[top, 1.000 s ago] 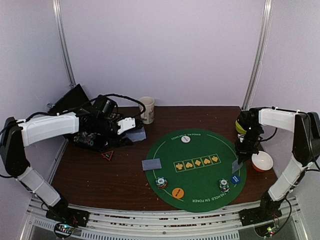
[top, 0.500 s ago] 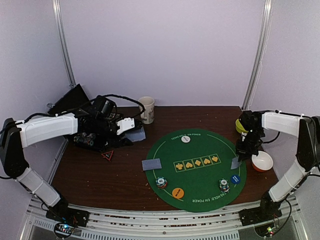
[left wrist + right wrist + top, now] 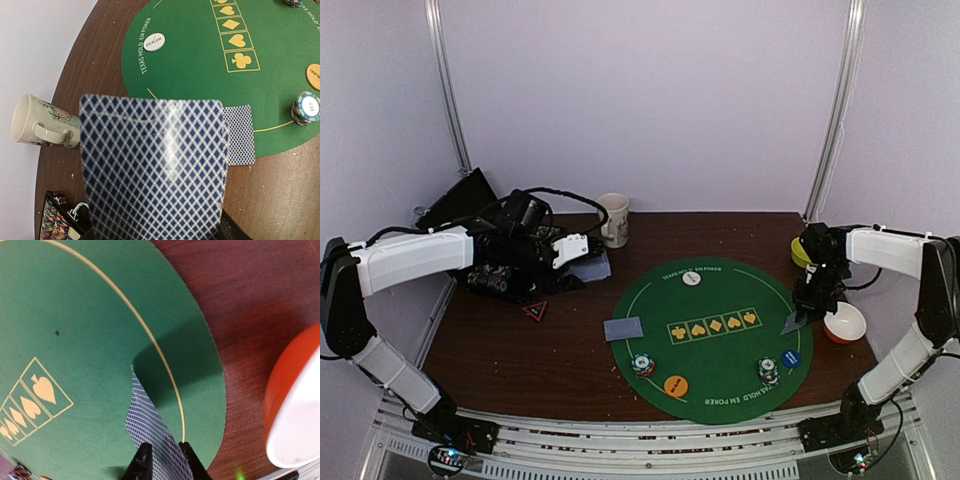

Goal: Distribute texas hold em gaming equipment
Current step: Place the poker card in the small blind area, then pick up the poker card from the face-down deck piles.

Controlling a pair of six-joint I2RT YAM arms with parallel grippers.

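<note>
Changed: the card (image 3: 150, 425) has been lowered to the right rim of the green mat (image 3: 720, 290).
Meaning: this seat looks nearly dealt.
Right claw (image 3: 165, 452): the card is kept between its fingers; gripped or loose cannot be told.
Left claw (image 3: 585, 258): the card pack (image 3: 155, 170) is held.
Card's way: tilted, back up; long side run out from the claw, free corner pointed at the mat.

Left wrist: I find the cards (image 3: 155, 170) fill the lower middle of the view, lower edge cropped, grip hidden. Right wrist: orange bowl (image 3: 295, 405) cropped.
</note>
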